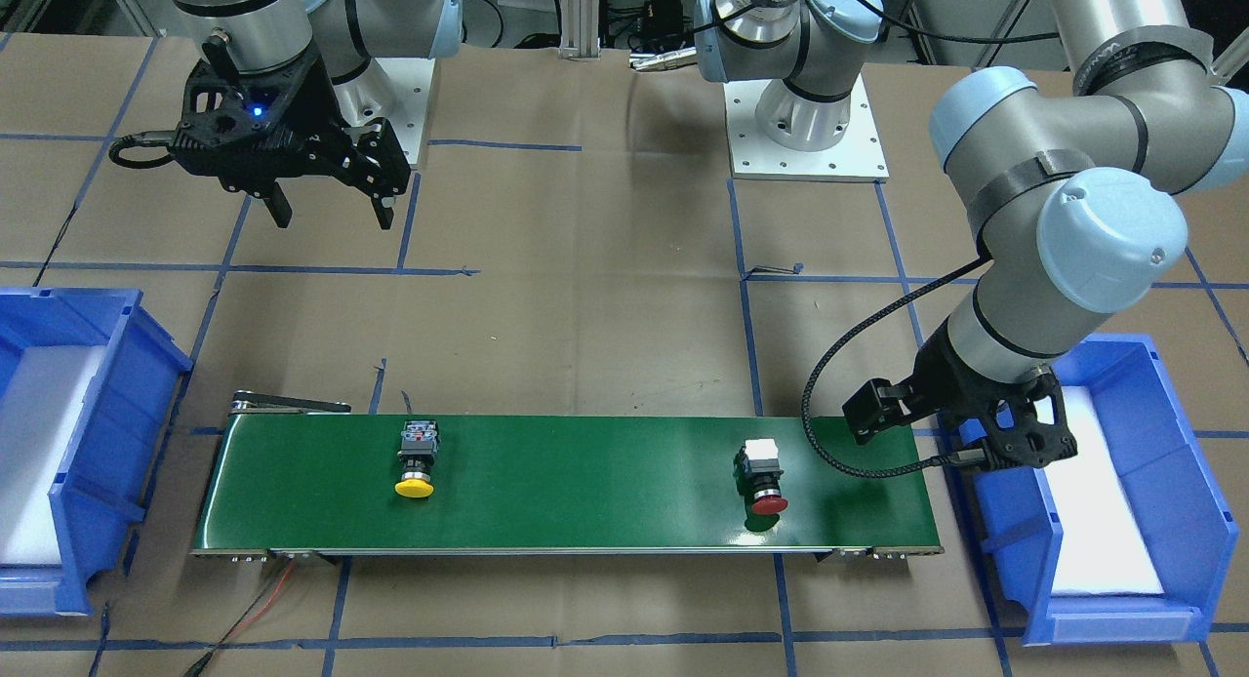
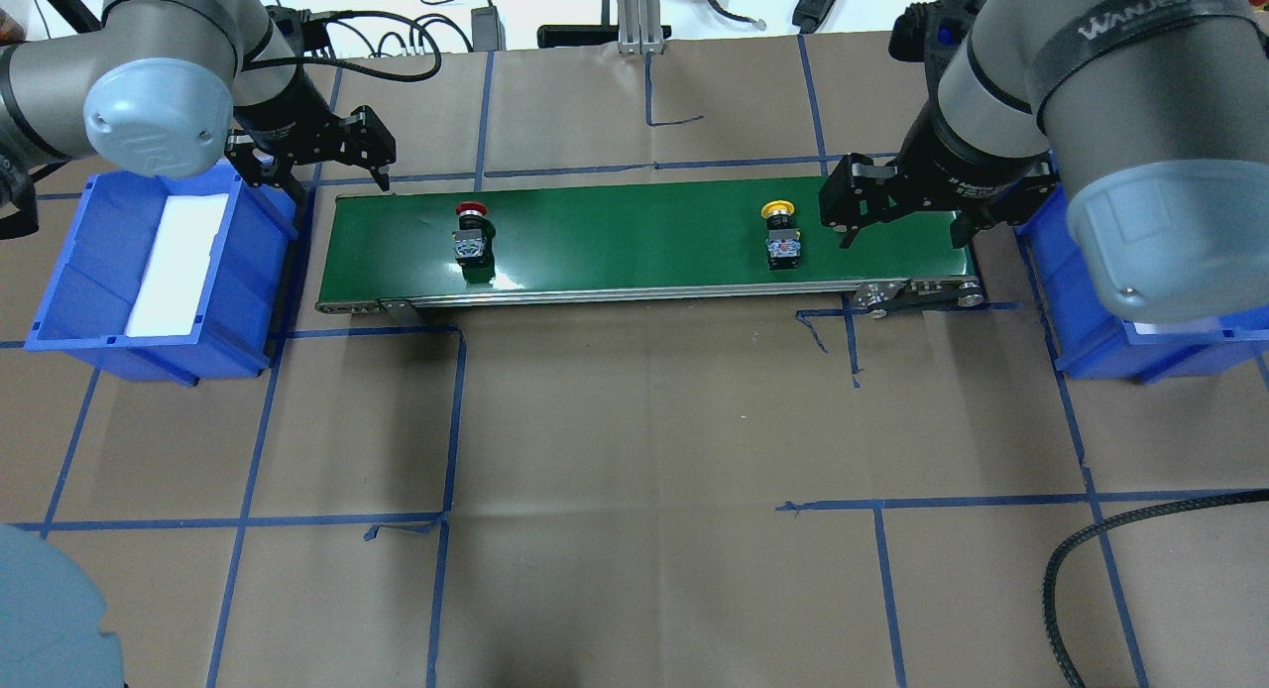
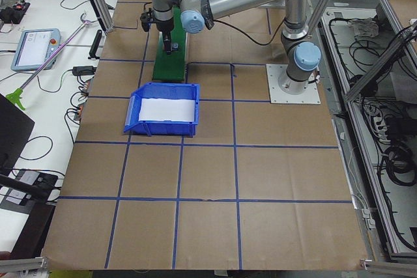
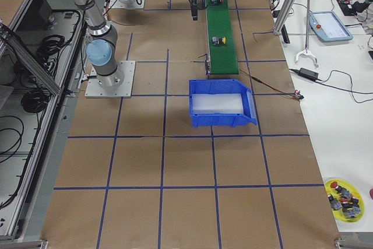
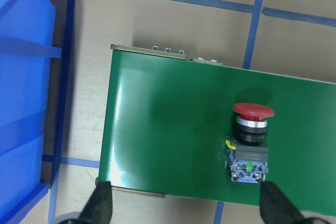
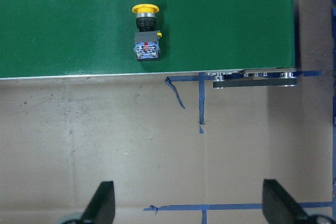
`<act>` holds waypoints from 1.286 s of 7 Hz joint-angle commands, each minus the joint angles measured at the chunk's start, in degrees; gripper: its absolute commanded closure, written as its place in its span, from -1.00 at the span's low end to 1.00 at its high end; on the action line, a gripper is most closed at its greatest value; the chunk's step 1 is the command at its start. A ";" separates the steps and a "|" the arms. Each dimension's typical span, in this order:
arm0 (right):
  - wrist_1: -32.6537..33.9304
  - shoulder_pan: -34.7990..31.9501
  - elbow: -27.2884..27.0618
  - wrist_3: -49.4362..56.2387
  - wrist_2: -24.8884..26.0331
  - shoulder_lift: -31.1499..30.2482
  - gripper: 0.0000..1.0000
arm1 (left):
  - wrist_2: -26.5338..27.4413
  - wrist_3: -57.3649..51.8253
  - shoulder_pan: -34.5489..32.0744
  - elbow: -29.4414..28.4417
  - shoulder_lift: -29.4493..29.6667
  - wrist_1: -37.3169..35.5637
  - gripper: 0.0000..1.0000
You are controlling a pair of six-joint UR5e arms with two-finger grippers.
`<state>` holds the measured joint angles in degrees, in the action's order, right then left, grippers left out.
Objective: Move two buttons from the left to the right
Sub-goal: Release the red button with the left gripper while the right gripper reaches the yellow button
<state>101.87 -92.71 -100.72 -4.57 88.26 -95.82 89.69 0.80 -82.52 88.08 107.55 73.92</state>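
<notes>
Two buttons lie on their sides on the green belt (image 2: 634, 242), apart from each other. The red button (image 2: 473, 234) (image 5: 251, 139) is near the belt's left end. The yellow button (image 2: 780, 234) (image 6: 146, 31) is near its right end. My left gripper (image 2: 327, 177) (image 5: 188, 205) hangs open and holds nothing over the belt's left end, with the red button off to its side. My right gripper (image 2: 902, 234) (image 1: 332, 217) is open, raised above the table by the belt's right end, beside the yellow button.
A blue bin (image 2: 89, 242) with a white liner stands at the belt's left end. A second blue bin (image 2: 1091, 351) stands at the right end, partly under my right arm. Brown paper with blue tape lines covers the table. A yellow dish (image 4: 344, 198) of spare parts sits far off.
</notes>
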 commanded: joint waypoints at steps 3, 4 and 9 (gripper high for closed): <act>30.99 5.00 0.00 3.69 -0.63 20.83 -1.00 | -1.10 -0.72 -2.82 0.07 -10.52 19.86 -0.99; 30.50 4.91 0.09 3.52 -0.29 20.76 -1.00 | -1.10 -0.72 -2.82 -0.02 -10.52 19.07 -0.99; 26.10 4.56 -0.17 3.87 0.33 25.05 -1.00 | -1.19 -0.72 -3.35 0.16 -13.41 20.11 -0.99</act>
<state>128.48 -88.08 -100.74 -0.79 88.15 -72.30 88.52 0.15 -85.63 88.10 95.15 93.48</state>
